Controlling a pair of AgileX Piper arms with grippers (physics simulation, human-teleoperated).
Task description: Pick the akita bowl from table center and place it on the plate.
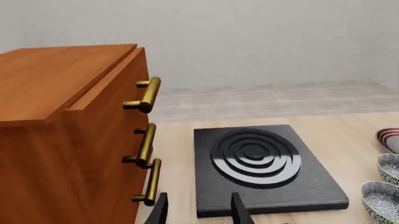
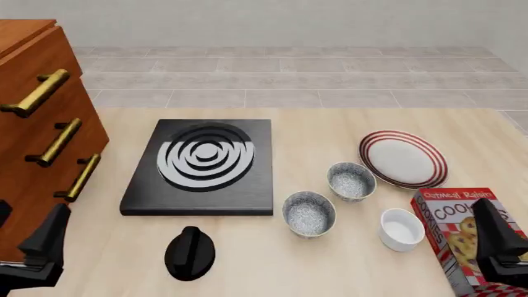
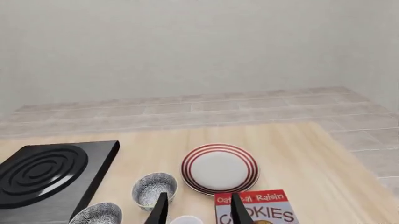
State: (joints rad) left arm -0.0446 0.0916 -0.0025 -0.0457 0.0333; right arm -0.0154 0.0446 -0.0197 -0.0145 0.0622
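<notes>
Left gripper (image 2: 37, 247) waits at the table's near-left corner, fingers apart, gripping nothing. Mid-table, the speckled akita bowl (image 2: 308, 213) sits apart from its twin (image 2: 352, 181) and the red-striped plate (image 2: 404, 159). Right gripper (image 2: 499, 241) hangs parted and unladen over the cookie box (image 2: 458, 238).

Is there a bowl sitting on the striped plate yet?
No: in the front view the plate holds nothing, and both patterned bowls and the white cup-like bowl stand on the table beside it.

Warm wood, black iron, speckled grey.

Red-striped white plate (image 2: 404, 158); two grey speckled bowls (image 2: 308, 213), patterned outside; plain white cup (image 2: 402, 229); black ringed hob (image 2: 202, 164); orange-brown cabinet (image 2: 37, 130), brass handles; red cookie box (image 2: 459, 238).
</notes>
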